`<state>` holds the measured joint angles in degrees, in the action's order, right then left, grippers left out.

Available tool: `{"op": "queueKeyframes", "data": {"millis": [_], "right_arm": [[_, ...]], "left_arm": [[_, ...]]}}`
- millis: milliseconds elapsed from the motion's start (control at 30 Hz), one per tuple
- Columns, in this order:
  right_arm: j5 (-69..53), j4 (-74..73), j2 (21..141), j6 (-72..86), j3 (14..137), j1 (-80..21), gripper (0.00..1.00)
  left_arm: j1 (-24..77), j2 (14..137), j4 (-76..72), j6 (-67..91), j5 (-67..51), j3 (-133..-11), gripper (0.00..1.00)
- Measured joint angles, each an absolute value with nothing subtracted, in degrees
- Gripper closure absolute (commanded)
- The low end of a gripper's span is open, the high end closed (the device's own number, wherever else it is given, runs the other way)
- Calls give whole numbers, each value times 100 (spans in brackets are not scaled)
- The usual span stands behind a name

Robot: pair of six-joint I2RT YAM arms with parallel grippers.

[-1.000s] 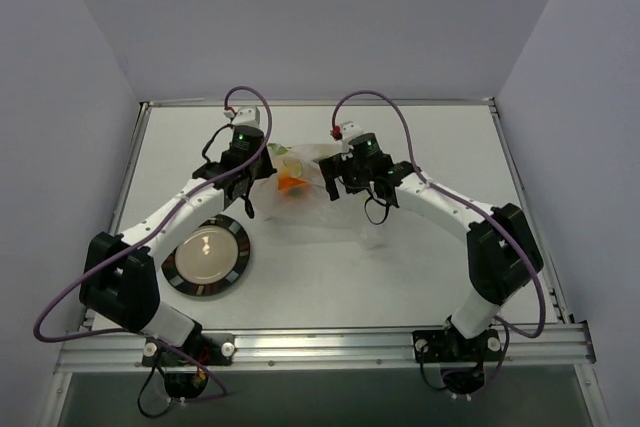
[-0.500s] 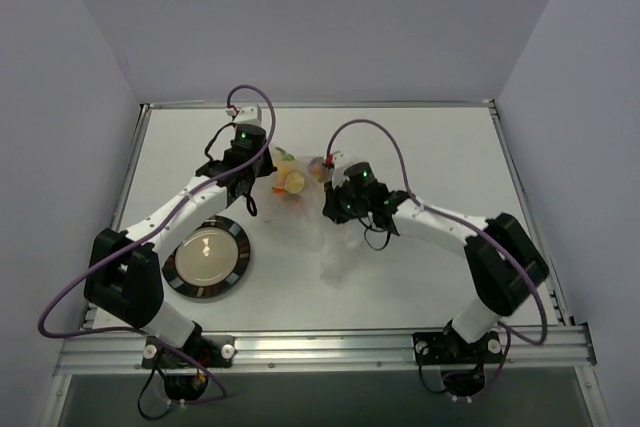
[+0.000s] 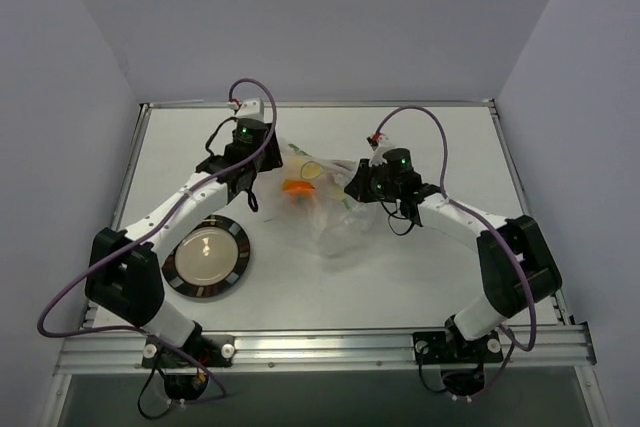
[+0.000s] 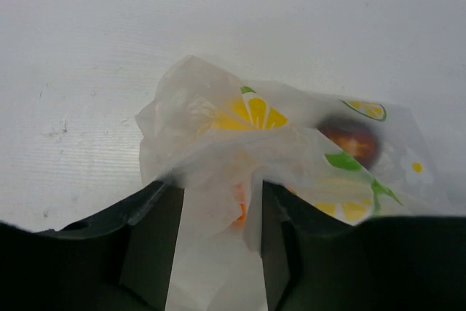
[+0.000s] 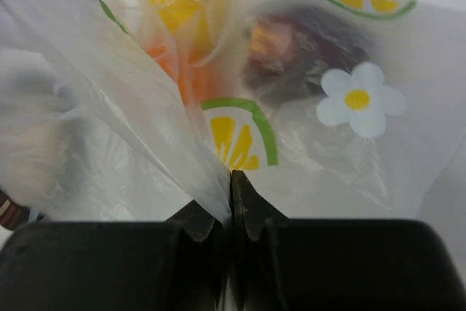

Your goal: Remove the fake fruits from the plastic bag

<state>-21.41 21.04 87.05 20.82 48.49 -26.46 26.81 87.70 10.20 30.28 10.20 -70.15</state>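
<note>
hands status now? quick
Left hand: partly open, bag film in the gap.
Right hand: closed, pinching the bag.

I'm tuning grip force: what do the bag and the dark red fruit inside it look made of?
The plastic bag looks like thin translucent film, softly glossy: it wrinkles and shows colours through. The dark red fruit seems glossy plastic, going by its bright highlight, though the film blurs it.
</note>
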Motion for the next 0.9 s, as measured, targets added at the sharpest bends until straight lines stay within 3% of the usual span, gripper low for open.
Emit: {"op": "queueKeyframes", "data": {"millis": [67, 233, 300, 333, 400, 433, 667, 733, 767, 900], "right_arm": [[-2139, 2239, 8991, 2265, 4849, -2491, 100], [-2132, 2528, 9397, 2526, 4794, -2349, 100], [-2147, 2652, 9441, 2600, 4720, -2349, 99], [-2154, 2689, 9443, 2635, 4689, -2349, 99], [-2161, 2735, 9435, 2694, 4670, -2349, 99], [-2163, 2744, 9428, 2703, 4670, -2349, 99], [-2067, 2547, 8932, 2655, 4670, -2379, 97], [-2034, 2523, 8774, 2633, 4670, -2405, 96], [-2021, 2506, 8722, 2609, 4670, -2410, 96], [-1977, 2429, 8680, 2545, 4670, -2412, 96]], "left_arm": [[2694, 8707, 1050, 3039, 923, -7105, 36], [3035, 7861, 1398, 2936, 1114, -7098, 33], [3308, 7303, 1472, 2906, 1251, -7035, 41], [3457, 7017, 1450, 2897, 1308, -6963, 51], [3758, 6523, 1452, 2936, 1413, -6709, 53], [3962, 6386, 1452, 2947, 1496, -6558, 60], [5011, 6331, 1435, 3448, 2078, -5214, 64], [5070, 6370, 1459, 3601, 2128, -4759, 71], [5109, 6337, 1509, 3664, 2178, -4600, 83], [5607, 5883, 1476, 3844, 2598, -4340, 89]]}}
